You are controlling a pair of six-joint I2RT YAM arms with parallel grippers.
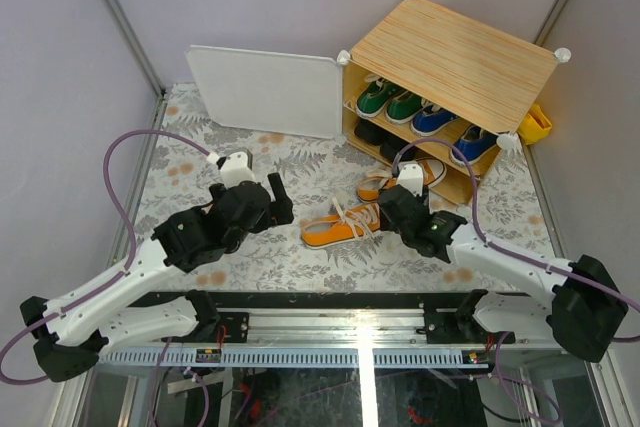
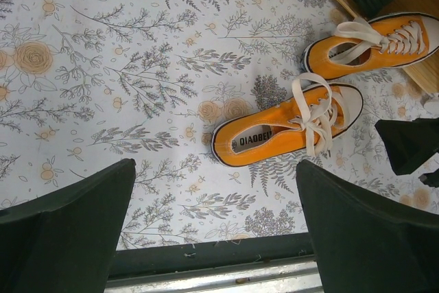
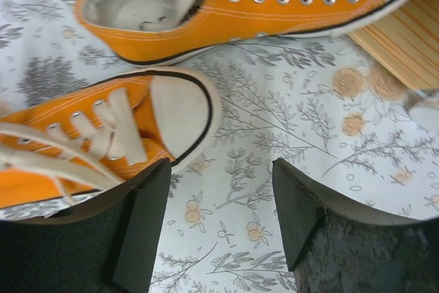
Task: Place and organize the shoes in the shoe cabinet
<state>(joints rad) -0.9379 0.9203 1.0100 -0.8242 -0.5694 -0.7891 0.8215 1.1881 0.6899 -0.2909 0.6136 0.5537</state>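
The shoe cabinet (image 1: pixel 455 52) stands at the back right with its white door (image 1: pixel 265 90) swung open. Green shoes (image 1: pixel 390 99) and blue shoes (image 1: pixel 455 132) sit on its upper shelf, black shoes (image 1: pixel 375 135) on the lower one. Two orange shoes lie on the table: one (image 1: pixel 340 229) (image 2: pixel 288 132) (image 3: pixel 137 128) in the middle, the other (image 1: pixel 400 179) (image 2: pixel 374 46) (image 3: pixel 240 1) by the cabinet's front. My left gripper (image 1: pixel 280 202) (image 2: pixel 216 224) is open, left of the middle shoe and apart from it. My right gripper (image 1: pixel 385 212) (image 3: pixel 219 204) is open beside that shoe's toe, holding nothing.
A yellow object (image 1: pixel 535 125) sits to the right of the cabinet. The floral tablecloth (image 1: pixel 200 147) covers the table. A metal rail (image 2: pixel 219 276) runs along the near edge. Grey walls close in both sides and the back.
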